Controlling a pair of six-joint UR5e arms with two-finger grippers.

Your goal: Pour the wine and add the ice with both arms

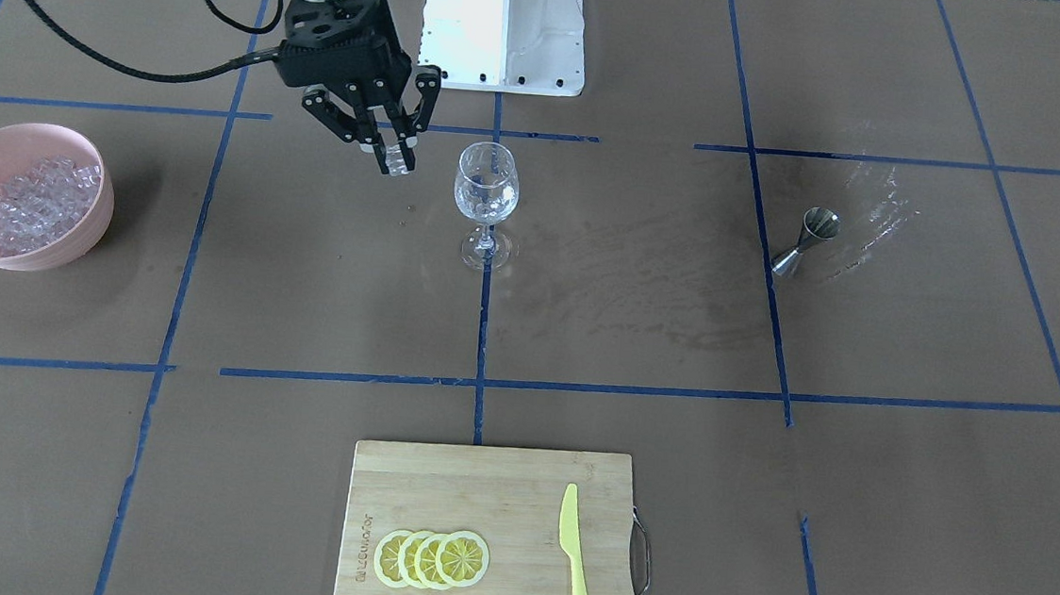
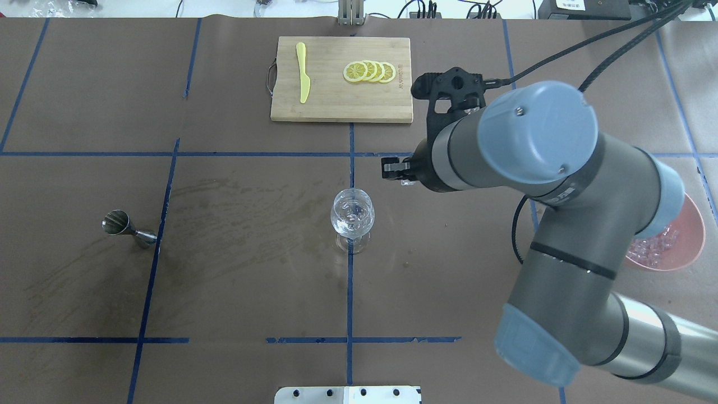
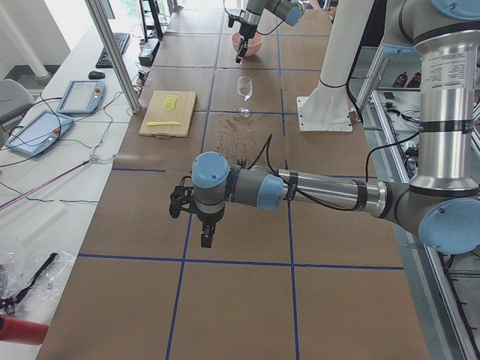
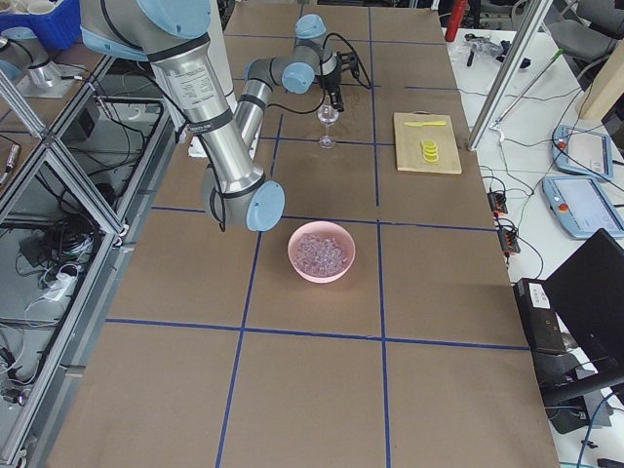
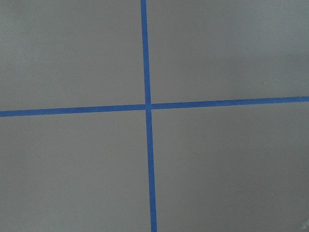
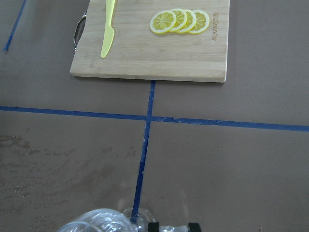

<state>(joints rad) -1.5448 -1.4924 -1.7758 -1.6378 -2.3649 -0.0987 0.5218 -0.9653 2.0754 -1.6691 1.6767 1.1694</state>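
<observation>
Black right hand grasps an ice cube, plainest front-on; left hand: open and empty.

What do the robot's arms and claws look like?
The right arm and left arm are grey tubes with pale blue joint caps. The right gripper and left gripper are black, two-fingered; a black cable feeds the right one.

Wine glass mid-bench, the rest around it.
Bowl of ice at robot's right, jigger at its left, board with lemon slices and knife beyond.
</observation>
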